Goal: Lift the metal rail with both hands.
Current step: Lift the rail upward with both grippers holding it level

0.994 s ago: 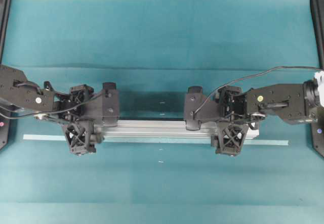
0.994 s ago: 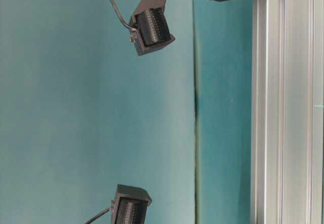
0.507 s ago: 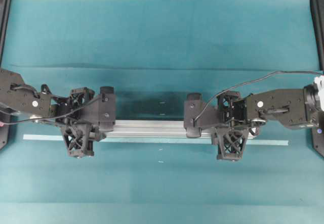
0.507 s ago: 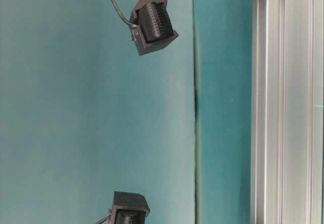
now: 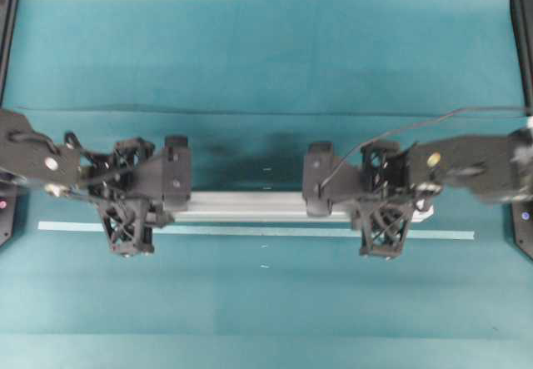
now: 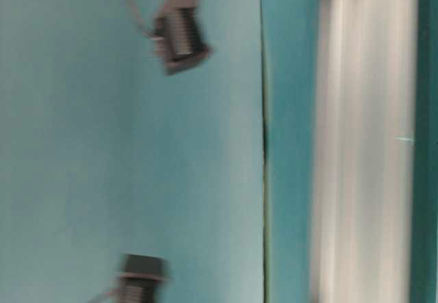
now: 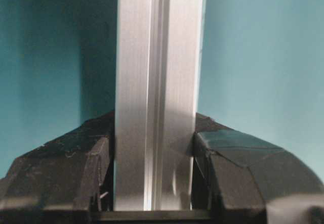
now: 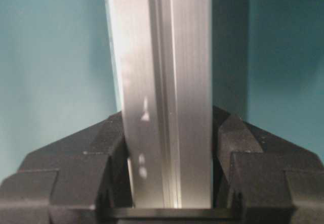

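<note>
The metal rail (image 5: 250, 205) runs left to right across the middle of the teal table, a silver grooved bar. My left gripper (image 5: 127, 205) is shut on its left end and my right gripper (image 5: 385, 204) on its right end. In the left wrist view the rail (image 7: 157, 82) fills the gap, black fingers (image 7: 228, 168) pressing both sides of it in the left gripper (image 7: 154, 183). The right wrist view shows the same: the rail (image 8: 162, 72) clamped in the right gripper (image 8: 172, 183). At table level the rail (image 6: 363, 146) is motion-blurred, with teal showing between it and the table side.
A thin pale tape strip (image 5: 250, 231) lies on the table just in front of the rail. Black frame posts (image 5: 522, 36) stand at the left and right edges. A black cable (image 5: 450, 119) loops over the right arm.
Both grippers have closed onto the rail. The rail has since come away from the table in the table-level view and moved slightly back overhead; both arms moved with it.
</note>
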Robot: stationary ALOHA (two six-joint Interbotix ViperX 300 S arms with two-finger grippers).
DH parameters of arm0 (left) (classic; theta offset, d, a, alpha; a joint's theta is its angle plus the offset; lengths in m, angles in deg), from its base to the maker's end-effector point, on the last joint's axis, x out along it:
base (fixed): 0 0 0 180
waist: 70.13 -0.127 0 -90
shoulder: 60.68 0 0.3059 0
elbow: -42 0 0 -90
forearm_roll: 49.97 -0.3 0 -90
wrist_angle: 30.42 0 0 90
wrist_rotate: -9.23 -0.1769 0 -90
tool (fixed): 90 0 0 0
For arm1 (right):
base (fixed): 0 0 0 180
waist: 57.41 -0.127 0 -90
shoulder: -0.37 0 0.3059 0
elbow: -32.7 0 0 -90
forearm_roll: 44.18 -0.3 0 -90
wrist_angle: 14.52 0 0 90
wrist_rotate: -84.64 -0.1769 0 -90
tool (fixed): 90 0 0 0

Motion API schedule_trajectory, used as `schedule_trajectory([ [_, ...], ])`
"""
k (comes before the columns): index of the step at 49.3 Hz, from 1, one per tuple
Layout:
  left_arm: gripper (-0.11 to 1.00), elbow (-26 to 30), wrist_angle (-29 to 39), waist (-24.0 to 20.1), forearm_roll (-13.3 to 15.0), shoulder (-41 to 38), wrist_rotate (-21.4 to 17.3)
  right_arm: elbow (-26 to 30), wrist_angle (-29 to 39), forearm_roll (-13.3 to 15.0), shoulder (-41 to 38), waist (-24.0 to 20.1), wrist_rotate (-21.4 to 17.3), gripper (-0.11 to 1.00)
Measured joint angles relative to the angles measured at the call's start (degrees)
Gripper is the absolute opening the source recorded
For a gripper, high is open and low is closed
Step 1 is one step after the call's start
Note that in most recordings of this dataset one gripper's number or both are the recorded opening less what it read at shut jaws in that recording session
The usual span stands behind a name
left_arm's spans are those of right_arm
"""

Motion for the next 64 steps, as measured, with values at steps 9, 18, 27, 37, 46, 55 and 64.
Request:
schedule_trajectory([
  [9, 0.30, 4.66, 11.25, -0.97, 0.00, 6.77, -0.09, 4.48, 9.76, 0.00, 5.62, 1.05, 0.00, 0.37],
  [18, 0.30, 9.67, 21.45, -1.14, 0.18, 12.74, -0.09, 10.11, 18.28, -0.26, 8.79, 1.23, 0.00, 0.37],
  [27, 0.30, 13.89, 28.56, -1.14, 0.35, 16.26, -0.09, 16.35, 27.16, -1.05, 9.67, 1.41, 0.00, 0.37],
  [37, 0.30, 18.46, 32.78, -1.14, 0.35, 18.46, -0.18, 23.47, 35.16, -1.23, 9.76, 1.32, -1.49, 0.37],
  [46, 0.30, 22.41, 36.04, -1.14, 0.44, 18.72, -0.18, 29.36, 42.10, -1.14, 9.76, 1.14, -3.96, 0.37],
  [55, 0.30, 26.02, 38.50, -1.14, 0.44, 18.72, -0.18, 34.45, 47.55, -1.23, 9.67, 0.88, -5.54, 0.37],
  [64, 0.30, 30.94, 42.63, -1.14, 0.44, 18.54, -0.18, 39.46, 50.98, -1.23, 9.67, 0.88, -6.06, 0.37],
])
